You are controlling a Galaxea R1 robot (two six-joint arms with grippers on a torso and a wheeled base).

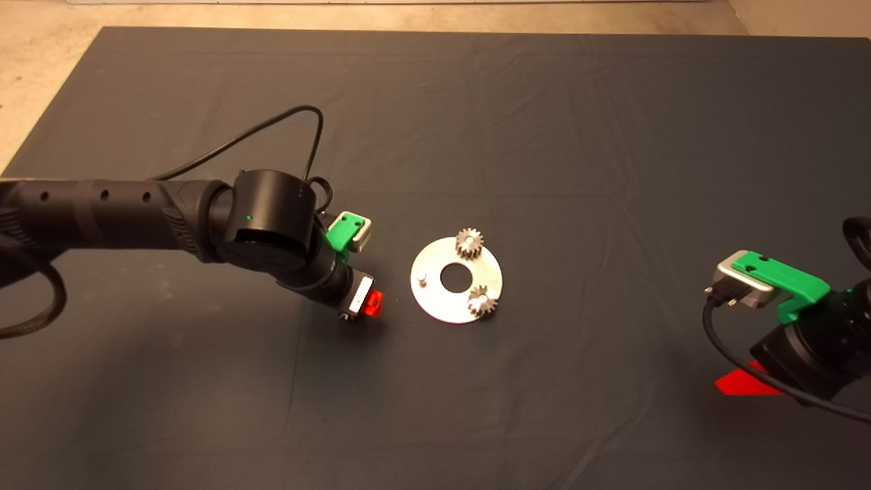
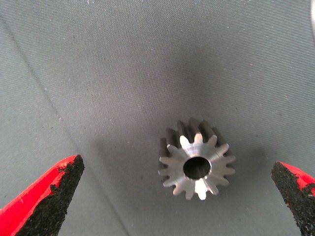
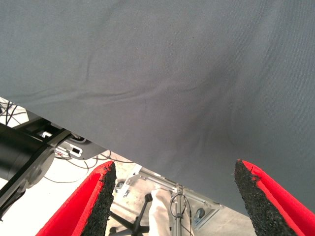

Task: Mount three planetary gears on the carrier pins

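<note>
The silver disc [image 1: 435, 299] lies at the middle of the mat. Two planetary gears sit on its carrier pins, one at the far edge [image 1: 469, 243] and one at the near right [image 1: 482, 301]. A third pin [image 1: 422, 278] stands bare on the disc's left side. Just left of the disc, my left gripper [image 1: 371, 304] points down at the mat. It is open, and the third gear [image 2: 196, 166] lies flat on the mat between its fingers [image 2: 49, 196], untouched. That gear is hidden in the head view. My right gripper [image 1: 745, 381] waits open at the lower right.
The left arm [image 1: 136, 211] reaches in from the left edge with a looping black cable [image 1: 272, 126]. In the right wrist view the mat's edge [image 3: 147, 167] shows, with a chair base [image 3: 142, 221] and cables on the floor beyond.
</note>
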